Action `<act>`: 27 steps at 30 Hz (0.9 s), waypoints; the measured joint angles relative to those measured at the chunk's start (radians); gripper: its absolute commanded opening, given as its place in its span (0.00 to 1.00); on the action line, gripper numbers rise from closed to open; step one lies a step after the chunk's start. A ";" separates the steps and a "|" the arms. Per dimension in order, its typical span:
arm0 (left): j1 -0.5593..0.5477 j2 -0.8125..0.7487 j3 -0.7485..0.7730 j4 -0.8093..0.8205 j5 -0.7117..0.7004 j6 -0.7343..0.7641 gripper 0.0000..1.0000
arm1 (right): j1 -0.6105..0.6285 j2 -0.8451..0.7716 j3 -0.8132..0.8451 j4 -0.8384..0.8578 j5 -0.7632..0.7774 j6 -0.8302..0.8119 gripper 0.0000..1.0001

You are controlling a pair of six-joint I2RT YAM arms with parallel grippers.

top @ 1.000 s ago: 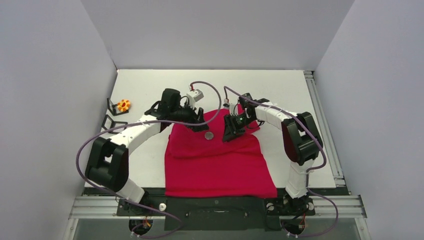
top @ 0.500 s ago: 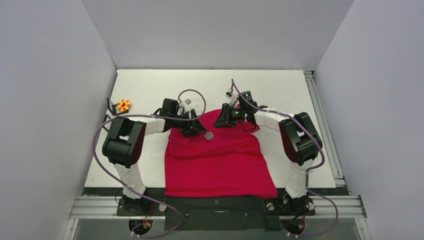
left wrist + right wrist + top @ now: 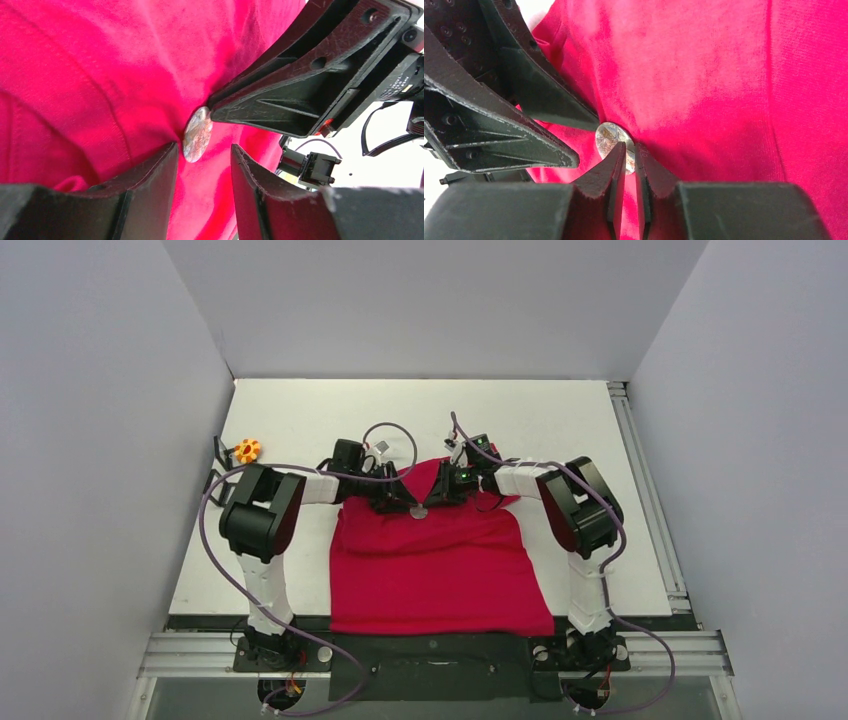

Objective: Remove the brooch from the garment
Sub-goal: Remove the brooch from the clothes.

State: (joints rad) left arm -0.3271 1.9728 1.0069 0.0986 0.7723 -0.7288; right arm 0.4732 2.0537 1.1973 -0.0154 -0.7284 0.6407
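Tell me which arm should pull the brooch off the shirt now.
Right. The right gripper is nearly closed on the rim of the brooch, seemingly pinching it. The left gripper is open, its tips on the garment beside the brooch, better suited to holding fabric down.

The right gripper (image 3: 630, 150), its black jaws almost together, rests its tips on the lower edge of the round silvery brooch (image 3: 612, 138) on the bright red cotton garment (image 3: 704, 75). Left of the brooch, the left gripper (image 3: 585, 144) is spread, its upper finger touching the brooch.
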 measured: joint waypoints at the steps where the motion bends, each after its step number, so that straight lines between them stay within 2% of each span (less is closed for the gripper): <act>1: -0.006 0.005 0.000 0.014 0.003 -0.005 0.38 | 0.000 0.004 0.000 -0.001 0.001 0.000 0.10; 7: -0.035 0.013 -0.006 0.075 0.021 -0.053 0.32 | -0.002 0.005 0.000 0.000 0.000 -0.003 0.10; 11: -0.038 0.013 -0.010 0.114 0.037 -0.089 0.11 | -0.002 0.004 -0.003 0.003 -0.002 -0.008 0.13; 14: -0.034 0.011 -0.019 0.131 0.048 -0.108 0.01 | -0.012 -0.015 -0.023 0.007 -0.005 -0.041 0.20; 18: -0.026 0.008 -0.027 0.126 0.051 -0.124 0.00 | -0.042 -0.092 -0.084 -0.022 -0.007 -0.121 0.31; 23: -0.024 0.008 -0.027 0.123 0.051 -0.150 0.00 | -0.066 -0.220 -0.098 -0.118 0.038 -0.299 0.34; 27: -0.024 0.008 -0.027 0.124 0.053 -0.198 0.00 | -0.026 -0.293 -0.097 -0.175 0.119 -0.446 0.39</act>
State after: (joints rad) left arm -0.3511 1.9808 0.9794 0.2226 0.8253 -0.9264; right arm 0.4477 1.7603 1.1000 -0.1905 -0.6098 0.1947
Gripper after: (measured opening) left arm 0.007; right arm 0.356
